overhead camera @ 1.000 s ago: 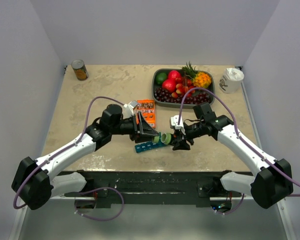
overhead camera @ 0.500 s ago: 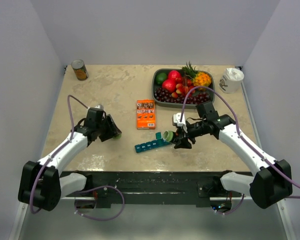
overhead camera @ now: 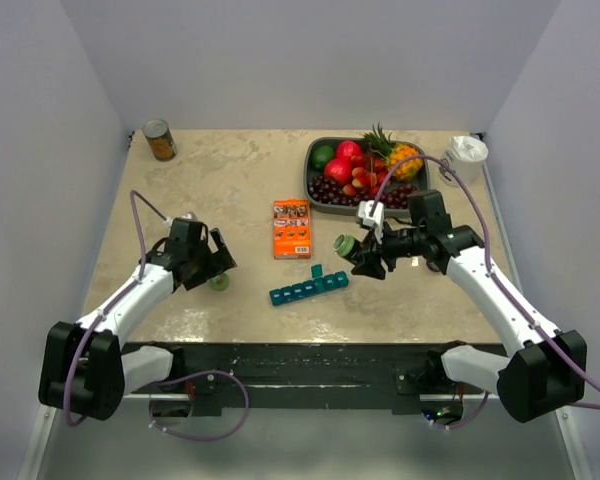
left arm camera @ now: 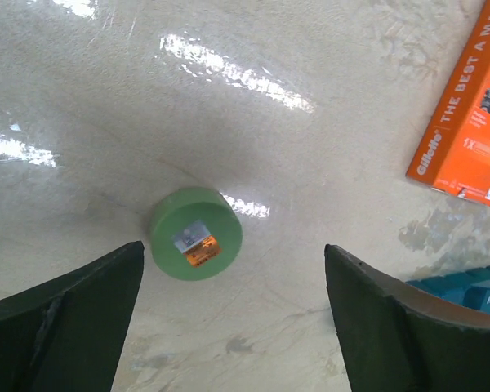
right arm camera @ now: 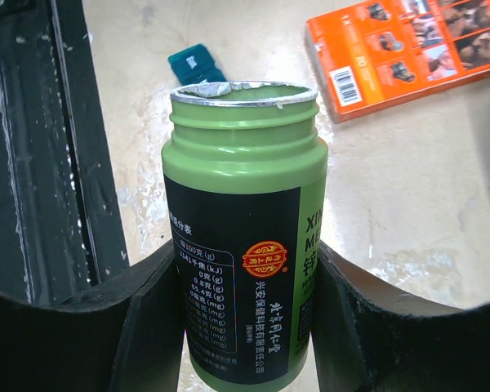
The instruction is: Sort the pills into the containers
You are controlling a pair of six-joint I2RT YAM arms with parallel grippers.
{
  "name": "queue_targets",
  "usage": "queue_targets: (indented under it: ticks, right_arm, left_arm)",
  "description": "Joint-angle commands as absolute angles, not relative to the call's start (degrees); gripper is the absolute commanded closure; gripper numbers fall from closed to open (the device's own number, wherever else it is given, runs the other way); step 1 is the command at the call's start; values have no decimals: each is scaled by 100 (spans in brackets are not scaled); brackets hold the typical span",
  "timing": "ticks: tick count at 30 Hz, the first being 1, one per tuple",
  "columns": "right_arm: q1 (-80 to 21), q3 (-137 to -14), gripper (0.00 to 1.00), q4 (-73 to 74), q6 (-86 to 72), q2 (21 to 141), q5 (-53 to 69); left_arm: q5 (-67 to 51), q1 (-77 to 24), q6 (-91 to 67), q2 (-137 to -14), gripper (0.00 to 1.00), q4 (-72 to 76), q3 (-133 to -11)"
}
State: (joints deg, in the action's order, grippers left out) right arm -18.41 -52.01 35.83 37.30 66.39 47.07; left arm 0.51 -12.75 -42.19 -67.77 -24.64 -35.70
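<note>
Left gripper (left arm camera: 233, 261): spread now, green cap (left arm camera: 196, 233) released.
Right gripper (right arm camera: 245, 273): pinches green bottle (right arm camera: 243, 188), raised since.
Pill organiser (overhead camera: 308, 288): long axis left-right.

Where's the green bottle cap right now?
In the top view the green cap lies on the left side of the table, just beneath the open left gripper, well left of the orange box and teal pill organiser.

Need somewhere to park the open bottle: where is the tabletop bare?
Bare stretches: between the can and the fruit tray at the far side, and near the front edge right of the pill organiser. Crowded: the middle, with orange box, organiser and green bottle.
</note>
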Motion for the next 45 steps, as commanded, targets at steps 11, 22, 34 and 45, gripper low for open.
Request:
queue_targets:
  ticks: [11, 22, 34, 45]
  right_arm:
    - [-1459, -6302, 100, 3305, 2918, 6715, 5536]
    - [-1406, -6047, 100, 3428, 3225, 6706, 6179]
    - [-172, -6967, 100, 1674, 1262, 6591, 4396]
    - [-234, -6708, 100, -3143, -3381, 6436, 6432]
  left_arm:
    - [-3600, -1248, -3154, -4932, 1, -724, -3551]
    - [-4299, -2732, -4807, -5413, 1, 2826, -3357]
    - [-3332, -3076, -3394, -5582, 1, 1393, -3937]
    - [-2566, -3067, -2523, -4544, 1, 563, -3525]
